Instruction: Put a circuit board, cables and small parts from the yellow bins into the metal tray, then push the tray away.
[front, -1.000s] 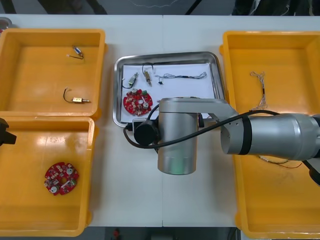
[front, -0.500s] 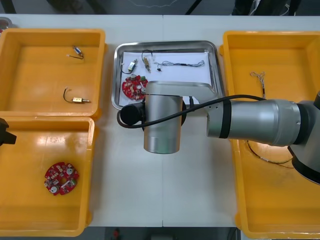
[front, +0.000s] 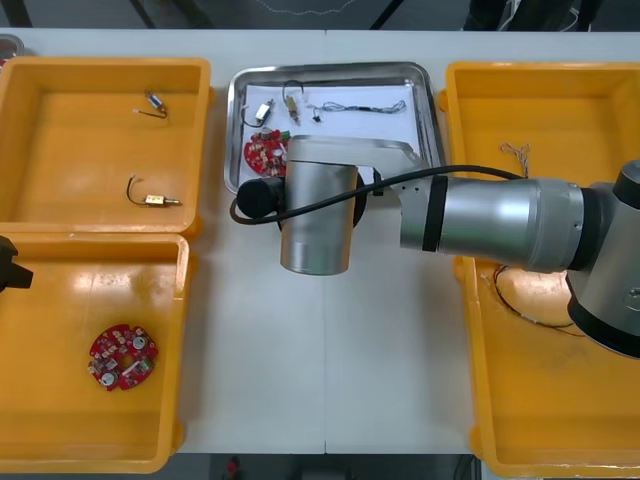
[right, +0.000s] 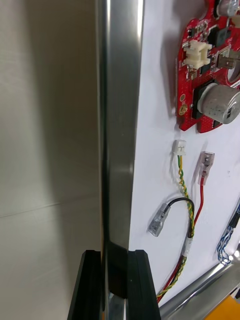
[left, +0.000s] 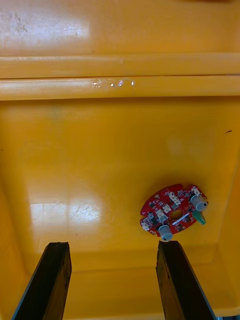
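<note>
On the light table (front: 262, 352), right jaws astride rim of metal tray (front: 340, 68)

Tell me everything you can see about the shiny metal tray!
The metal tray is a shiny rectangle with a raised rim and white inside. It lies flat between the yellow bins, holding a red circuit board, cables and small metal parts. The right gripper is shut on its near rim.

metal tray (front: 335, 72): near rim hidden under the right arm (front: 480, 215), front view.
circuit board (front: 260, 155): partly covered by that arm; cut off in the right wrist view.
blue and white cable (right: 226, 242): cut off, right wrist view.
small metal parts (front: 264, 112): too small to identify.
</note>
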